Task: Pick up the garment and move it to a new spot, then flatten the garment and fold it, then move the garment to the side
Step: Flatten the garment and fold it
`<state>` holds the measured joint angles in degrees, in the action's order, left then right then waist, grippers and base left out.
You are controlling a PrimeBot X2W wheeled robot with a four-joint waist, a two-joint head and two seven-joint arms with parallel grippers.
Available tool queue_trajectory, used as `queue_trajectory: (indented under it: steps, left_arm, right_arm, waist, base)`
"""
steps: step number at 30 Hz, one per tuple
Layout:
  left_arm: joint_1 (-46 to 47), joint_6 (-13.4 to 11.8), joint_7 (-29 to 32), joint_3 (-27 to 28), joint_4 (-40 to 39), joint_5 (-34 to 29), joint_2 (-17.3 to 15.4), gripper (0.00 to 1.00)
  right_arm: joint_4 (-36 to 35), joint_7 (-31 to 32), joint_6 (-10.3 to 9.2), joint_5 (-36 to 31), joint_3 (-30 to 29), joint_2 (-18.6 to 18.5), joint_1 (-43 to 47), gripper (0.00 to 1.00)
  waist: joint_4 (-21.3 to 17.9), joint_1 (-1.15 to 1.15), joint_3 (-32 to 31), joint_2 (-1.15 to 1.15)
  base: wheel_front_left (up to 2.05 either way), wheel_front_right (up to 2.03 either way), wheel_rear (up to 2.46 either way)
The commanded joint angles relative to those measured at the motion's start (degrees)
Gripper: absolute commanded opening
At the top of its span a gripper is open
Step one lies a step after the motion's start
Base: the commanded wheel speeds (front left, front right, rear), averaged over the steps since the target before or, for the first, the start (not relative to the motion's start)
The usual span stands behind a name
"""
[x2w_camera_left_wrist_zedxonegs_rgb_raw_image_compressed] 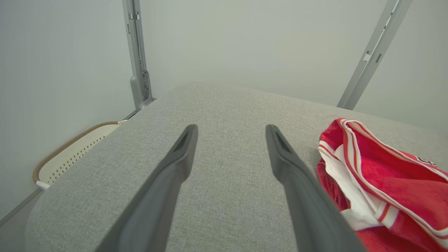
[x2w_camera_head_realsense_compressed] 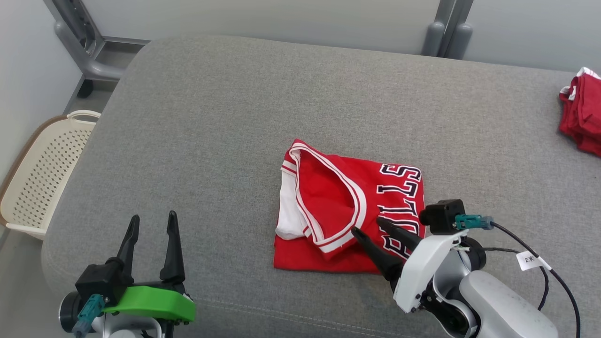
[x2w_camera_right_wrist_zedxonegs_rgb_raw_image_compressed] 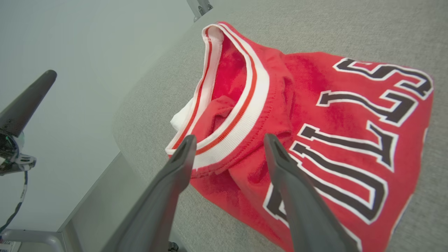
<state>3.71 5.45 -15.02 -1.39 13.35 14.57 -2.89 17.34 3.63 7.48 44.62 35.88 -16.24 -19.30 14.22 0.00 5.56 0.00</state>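
Left claw (x2w_camera_head_realsense_compressed: 154,216): sat lower left in the head view; fingers pointed up, spread wide, nothing between them.
Right claw (x2w_camera_head_realsense_compressed: 367,225): sat lower right; fingers parted, slanted up and leftward, gripped nothing.
Right forearm (x2w_camera_head_realsense_compressed: 509,303): pale, lay across the bottom right corner.

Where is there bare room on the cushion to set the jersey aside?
Widest: the grey cushion left of the red jersey, from its far edge to the left gripper. Narrower: the strip between jersey and the red clothes pile. Crowded: the jersey's near edge, under the right gripper.
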Motion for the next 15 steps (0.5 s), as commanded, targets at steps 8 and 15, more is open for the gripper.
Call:
queue_trajectory:
  steps: [8,15]
  left_arm:
    - [-0.3,-0.4,-0.1,-0.1,-0.3,0.0,0.0,1.00]
    - [0.2,-0.2,-0.1,-0.3,-0.1,0.0,-0.1,1.00]
  right_arm:
    - [1.4,2.7,0.01,-1.2,-2.1,2.0,1.8,1.00]
    - [4.5,2.3,0.01,-2.1,-3.2,4.5,0.4,0.44]
  waist:
    - [0.1,0.00,0.4,0.00]
    - [0.8,0.00,1.0,0.00]
  base:
    - [0.00,0.00,0.00]
    - [0.00,0.00,0.00]
